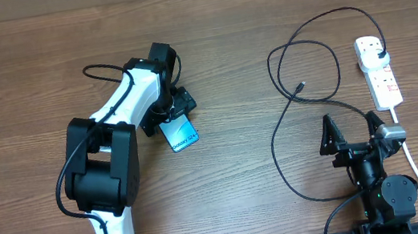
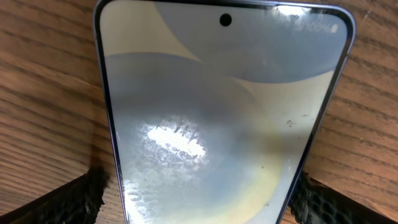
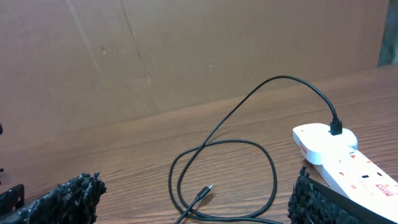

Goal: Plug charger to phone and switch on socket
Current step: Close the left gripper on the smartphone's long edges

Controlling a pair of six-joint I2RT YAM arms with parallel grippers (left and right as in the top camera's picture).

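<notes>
I have the left gripper (image 2: 199, 204) down over the phone (image 2: 217, 112), which sits left of centre on the table (image 1: 17, 69), screen up and lit. The pads (image 2: 68, 199) stand either side of its long edges. The right-hand pad looks to be touching, but a dark sliver shows at the other edge, so the phone is not clamped yet.

The right gripper (image 1: 351, 129) is spread wide and empty, parked near my edge of the table. The cable (image 1: 276, 136) loops in front of it with its tip (image 1: 302, 85) lying free. The plug (image 1: 379, 52) is already seated in the strip (image 1: 387, 85).

To do this step well, I squeeze squarely on both edges and check the hold before lifting, as a skewed pinch would likely let the glass twist. The front-camera hole is at the end far from my wrist, so I judge the port is at the near end, out of view. I'd grip so that end stays reachable for the right arm. Then I take the cable close behind the tip.
</notes>
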